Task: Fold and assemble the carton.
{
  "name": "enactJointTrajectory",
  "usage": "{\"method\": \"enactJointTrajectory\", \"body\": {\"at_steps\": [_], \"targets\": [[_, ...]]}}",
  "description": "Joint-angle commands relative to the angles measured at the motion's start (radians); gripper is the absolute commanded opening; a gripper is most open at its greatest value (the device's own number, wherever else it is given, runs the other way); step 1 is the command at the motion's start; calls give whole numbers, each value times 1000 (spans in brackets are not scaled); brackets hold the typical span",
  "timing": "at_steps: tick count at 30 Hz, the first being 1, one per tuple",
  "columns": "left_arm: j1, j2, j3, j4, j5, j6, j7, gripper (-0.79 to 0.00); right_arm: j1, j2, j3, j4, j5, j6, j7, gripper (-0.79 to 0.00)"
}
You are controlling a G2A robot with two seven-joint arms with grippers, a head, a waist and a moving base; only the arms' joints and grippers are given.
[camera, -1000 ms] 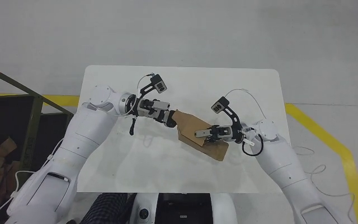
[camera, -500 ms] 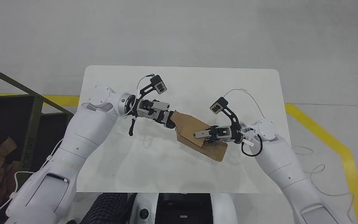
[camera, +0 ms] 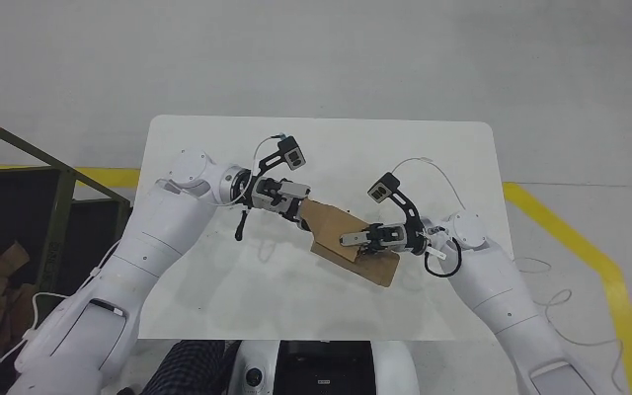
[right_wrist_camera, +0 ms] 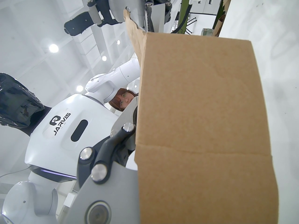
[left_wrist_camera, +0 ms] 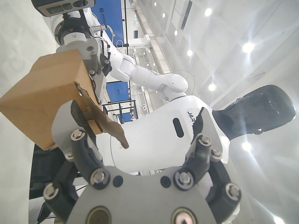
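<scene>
The brown cardboard carton lies slantwise over the middle of the white bench, between the two arms. The left fingers are at the carton's end on the robot's left and are spread wide. One finger rests against the ragged end flap, and the other stands free. The right fingers lie along the carton's upper face and pinch one wall. One of them shows outside that wall, with its partner hidden behind the cardboard.

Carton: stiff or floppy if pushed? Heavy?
Probably light: the right gripper seems to hold the carton alone, left gripper open. Panels look flat and stiff, but the ragged flap curls, so edges likely flex. A push would probably fold it at its creases.
</scene>
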Motion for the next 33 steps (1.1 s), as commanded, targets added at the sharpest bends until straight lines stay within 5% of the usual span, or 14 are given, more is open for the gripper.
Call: {"method": "enactJointTrajectory", "body": {"at_steps": [1,23,33], "targets": [[-4,-1,7,3,-1,-1,0,0,0,0,0,2,3,1,1,-785],[-37,-3,60,44,-33,-25,0,0,-6,-1,3,10,17,-1,-1,-785],[-20,30,-54,26,78,-76,33,0,-14,5,18,18,12,17,17,-785]]}}
